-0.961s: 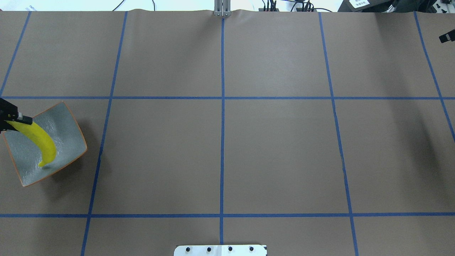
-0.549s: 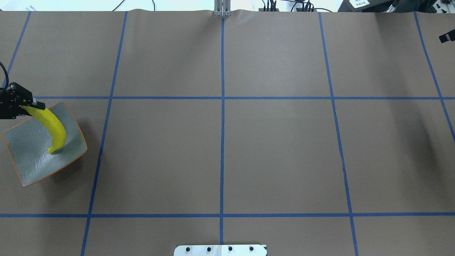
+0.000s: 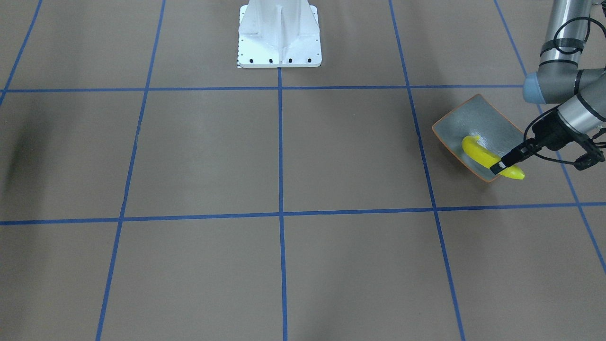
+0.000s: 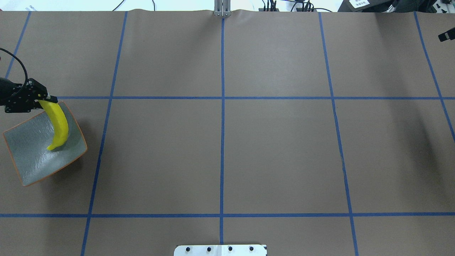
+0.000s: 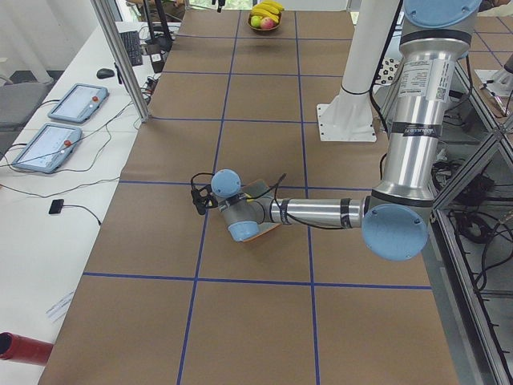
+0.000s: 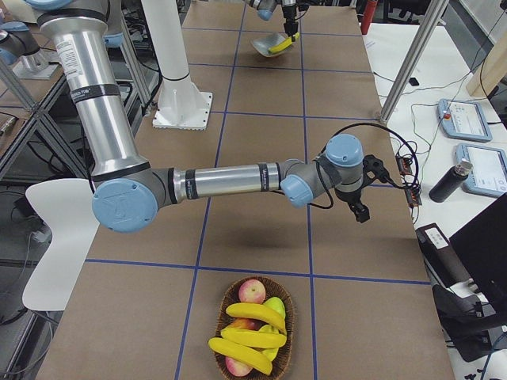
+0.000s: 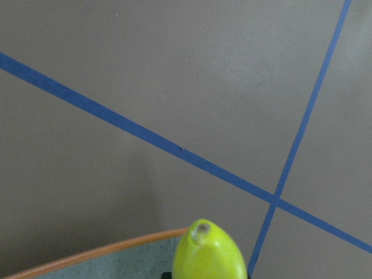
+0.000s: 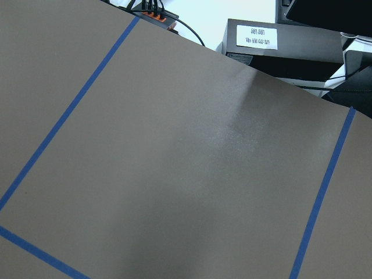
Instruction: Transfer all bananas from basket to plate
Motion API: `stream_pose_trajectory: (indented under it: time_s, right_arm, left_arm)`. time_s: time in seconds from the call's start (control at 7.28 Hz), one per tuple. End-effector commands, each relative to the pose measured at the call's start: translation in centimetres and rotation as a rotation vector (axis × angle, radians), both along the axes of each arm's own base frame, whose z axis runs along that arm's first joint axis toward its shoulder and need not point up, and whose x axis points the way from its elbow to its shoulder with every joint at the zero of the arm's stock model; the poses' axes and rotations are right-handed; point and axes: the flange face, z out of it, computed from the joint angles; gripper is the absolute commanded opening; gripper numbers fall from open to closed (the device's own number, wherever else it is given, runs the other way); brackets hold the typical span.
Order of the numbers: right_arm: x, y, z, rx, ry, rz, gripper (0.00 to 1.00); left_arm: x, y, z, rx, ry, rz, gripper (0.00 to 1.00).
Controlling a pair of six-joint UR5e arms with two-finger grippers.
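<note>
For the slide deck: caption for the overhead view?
Left gripper holds a banana by one end over the grey-green plate.

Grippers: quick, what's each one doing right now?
Left gripper: shut on the banana, above the plate.
Right gripper: wide open.

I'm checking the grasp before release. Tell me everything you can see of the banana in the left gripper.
The banana is a single glossy, bright-yellow curved fruit with a small brownish spot at one tip. The left gripper is clamped near that end, which juts past the rim of the plate. The body slants down over the plate; its other tip sits at or just above the grey surface. Nothing else touches it.
</note>
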Motion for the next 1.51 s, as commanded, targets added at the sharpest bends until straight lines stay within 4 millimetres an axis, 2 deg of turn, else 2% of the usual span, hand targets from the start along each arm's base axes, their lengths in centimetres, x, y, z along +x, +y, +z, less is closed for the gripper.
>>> stream_pose_trajectory:
  time_s: [0.0,0.14,0.27,0.55,0.69,0.82,0.96,1.1,1.37]
  right_arm:
    - [0.0,-0.1,-0.2,0.002,0.0,0.001,0.99]
    - [0.0,-0.1,-0.1,0.0,0.0,0.001,0.99]
    - [0.0,-0.1,-0.2,0.002,0.0,0.001,0.99]
    - [0.0,-0.1,-0.2,-0.002,-0.002,0.004,0.99]
    - [0.0,-0.1,-0.2,-0.002,-0.002,0.004,0.99]
    - [0.0,0.0,0.1,-0.009,-0.003,0.004,0.99]
    - [0.1,0.2,0.5,-0.031,-0.001,0.007,0.99]
    - [0.1,0.4,0.9,-0.041,0.002,0.006,0.99]
    - [1.4,0.9,1.9,-0.054,0.005,0.021,0.99]
  left_arm:
    - [0.1,0.0,0.1,0.006,-0.006,-0.008,0.23]
    - [0.3,0.2,0.2,0.071,-0.021,0.019,0.51]
    - [-0.1,0.6,1.0,0.155,-0.05,0.055,0.97]
    - [0.0,0.8,0.2,0.173,-0.037,0.069,1.0]
    - [-0.2,0.8,-1.3,0.197,-0.021,0.069,1.0]
    - [-0.8,0.8,-2.6,0.215,0.002,0.081,1.0]
    - [-2.3,0.3,-3.2,0.243,-0.001,0.055,1.0]
    - [-2.6,0.0,-2.8,0.332,-0.037,0.068,1.0]
    - [-5.1,-1.6,-1.6,0.462,-0.164,0.089,1.0]
